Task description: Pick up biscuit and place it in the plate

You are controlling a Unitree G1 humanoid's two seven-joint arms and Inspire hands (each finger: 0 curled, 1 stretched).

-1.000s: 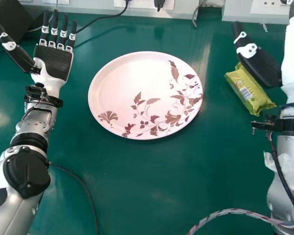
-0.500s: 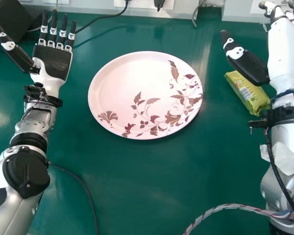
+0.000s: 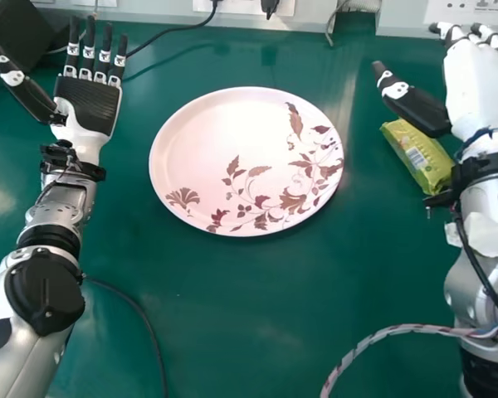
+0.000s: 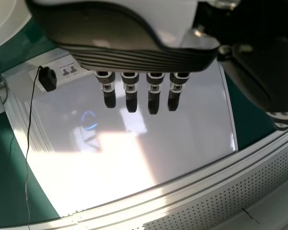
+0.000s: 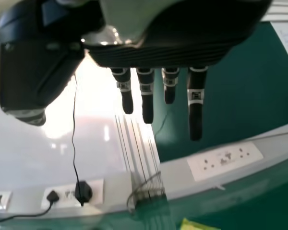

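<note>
pretty much zero done tbh | biscuit [image 3: 418, 157] upper right of frame | my right robot hand [image 3: 480, 93] wide open | grab, then plate [image 3: 224, 128], left

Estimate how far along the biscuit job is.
Done: at most positioning; the open black-and-white right hand is near the yellow-green rectangular biscuit packet. In hand: nothing. Remaining: lifting it from the flat green table onto the round pink floral plate.

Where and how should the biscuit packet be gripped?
Probably around its middle, from above, with the right hand closing across the two long sides. The yellow-green biscuit packet lies flat and slanted, clearly longer than wide, so its narrow width should suit a pinch.
</note>
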